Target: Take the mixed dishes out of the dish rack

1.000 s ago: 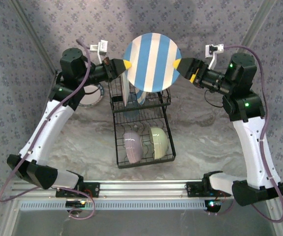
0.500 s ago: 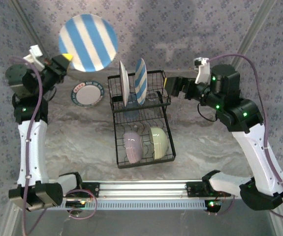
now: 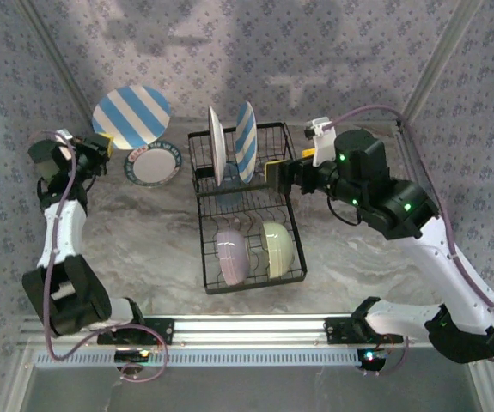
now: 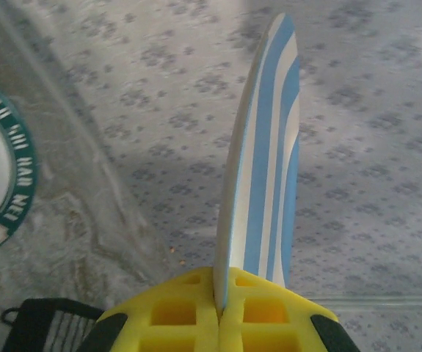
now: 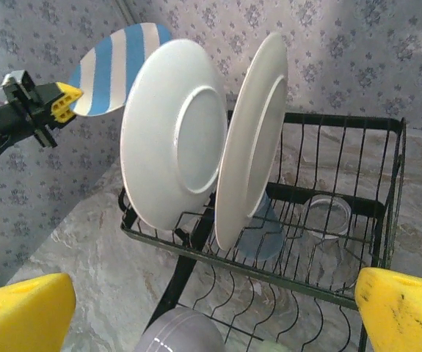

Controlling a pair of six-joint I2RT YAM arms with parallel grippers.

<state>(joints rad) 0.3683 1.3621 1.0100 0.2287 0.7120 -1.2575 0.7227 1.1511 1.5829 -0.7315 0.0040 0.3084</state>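
I see left pincer [image 3: 100,142] clenched on striped plate [image 3: 131,118], over far-left corner of the desk [image 3: 143,249]. My right pincer [image 3: 275,174] sits released beside dish rack [image 3: 205,249].

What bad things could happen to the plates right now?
The striped plate hangs by just its rim in the left jaws. It could slip out and crack, maybe hitting the green-rimmed plate lying on the table close by.
The right jaws are wide open next to the white plate and second striped plate standing in the rack. A clumsy reach might bump them together or tip them.
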